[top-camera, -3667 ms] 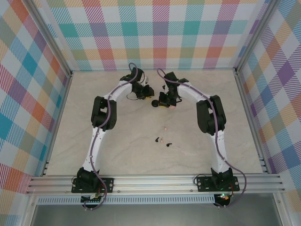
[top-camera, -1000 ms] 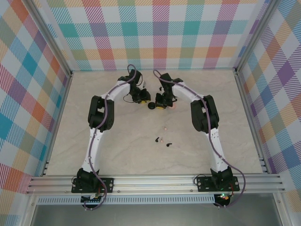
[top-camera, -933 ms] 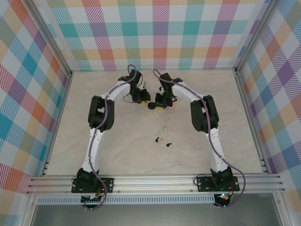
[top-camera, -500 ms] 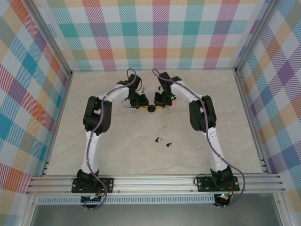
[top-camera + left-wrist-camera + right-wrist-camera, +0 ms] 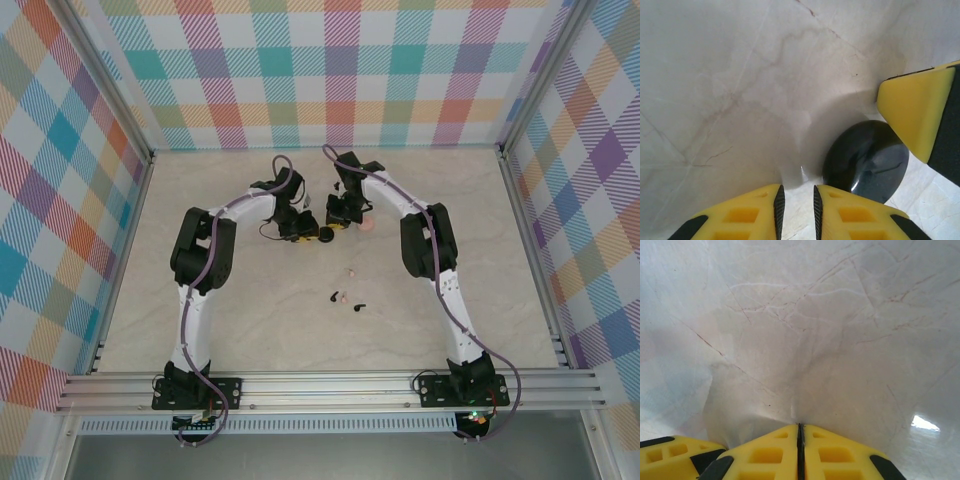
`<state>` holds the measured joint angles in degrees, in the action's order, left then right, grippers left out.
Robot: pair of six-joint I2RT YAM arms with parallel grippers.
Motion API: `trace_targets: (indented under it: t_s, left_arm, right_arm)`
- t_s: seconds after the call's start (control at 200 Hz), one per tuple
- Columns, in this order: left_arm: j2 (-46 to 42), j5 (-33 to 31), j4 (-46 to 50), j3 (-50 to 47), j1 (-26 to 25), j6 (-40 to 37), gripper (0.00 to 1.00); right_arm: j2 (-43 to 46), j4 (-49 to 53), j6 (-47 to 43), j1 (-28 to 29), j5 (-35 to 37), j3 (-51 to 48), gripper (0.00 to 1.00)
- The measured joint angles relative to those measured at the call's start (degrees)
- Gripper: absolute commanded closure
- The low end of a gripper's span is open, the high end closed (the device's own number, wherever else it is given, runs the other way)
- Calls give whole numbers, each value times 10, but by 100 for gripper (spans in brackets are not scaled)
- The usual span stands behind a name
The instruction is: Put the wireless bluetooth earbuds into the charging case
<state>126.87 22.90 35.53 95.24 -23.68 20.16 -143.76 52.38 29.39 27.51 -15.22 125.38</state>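
left gripper (image 5: pixel 797 194): fingers part open, a small gap between them and nothing pinched; it sat right beside the black puck (image 5: pixel 865 160), low over the table
right gripper (image 5: pixel 800 428): fingers pressed flat together, empty; it was on the puck's other side, and one of its yellow fingers (image 5: pixel 912 117) showed in the left wrist view, hanging just over the puck's far edge
why like that: my guess is the part-open left tips and closed right tips flanked the puck to steady it or nudge it into place, maybe to get the case open; right tips closed that tight look meant for pushing, not grabbing
earbuds (image 5: pixel 345 297): loose on the table, well nearer the arm bases than the black puck; two black and two pale pink from what I could tell, one pink a bit apart from the rest; none in any case yet
pink puck (image 5: pixel 367 226): near the black puck, past the right gripper, untouched
progress: early, I'd say; no bud picked up yet
table (image 5: pixel 250 320): pale marble-look top, glossy enough to throw glare; small buds may skid on it
room: plaid panels (image 5: pixel 340 60) in pastel checks on three sides; aluminium rail (image 5: pixel 330 385) along the near edge
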Motion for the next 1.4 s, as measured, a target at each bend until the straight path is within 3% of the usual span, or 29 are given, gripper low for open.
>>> trace_targets:
  t_s: [0.33,0.495,0.81,1.105,1.4]
  left_arm:
    - [-21,-29,29,-17,-9,-1,74]
    - [-29,-29,40,-17,2,-5,70]
    - [-35,19,18,-20,45,-1,60]
    - [-35,88,-60,-71,52,41,56]
    - [-35,121,-117,-95,53,78,57]
  right_arm:
    - [5,2,-7,-3,24,0,78]
    - [54,-5,-15,-26,27,-58,73]
    - [176,-94,-28,-52,-57,-209,68]
    - [178,-154,-16,-47,-129,-246,63]
    - [147,-164,-6,-46,-143,-243,68]
